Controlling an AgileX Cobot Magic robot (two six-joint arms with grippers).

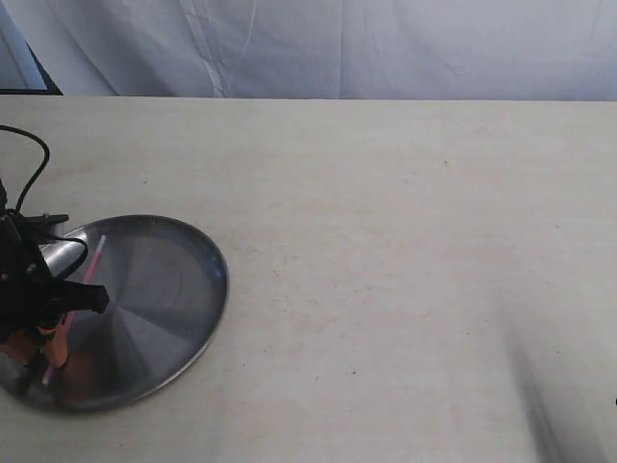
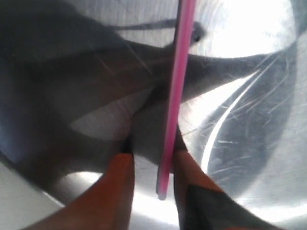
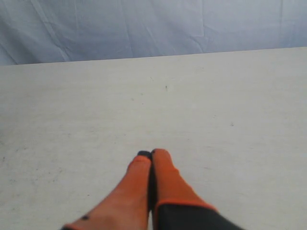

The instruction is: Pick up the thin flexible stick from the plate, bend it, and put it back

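Observation:
The round silver plate (image 1: 164, 289) lies at the table's near left. On it rests the thin pink stick (image 1: 93, 265), straight, running from the plate's far side toward its near rim. My left gripper (image 1: 50, 347) is down over the plate's left part, open. In the left wrist view the stick (image 2: 175, 96) passes between the orange fingers (image 2: 120, 177), close beside one and clear of the other, with its pale end just above the plate (image 2: 259, 120). My right gripper (image 3: 151, 154) is shut and empty above bare table; the exterior view does not show it.
A black cable (image 1: 29, 164) loops behind the left arm. A pale cloth backdrop (image 1: 337, 43) hangs beyond the table's far edge. The beige tabletop (image 1: 405, 260) stretches to the right of the plate.

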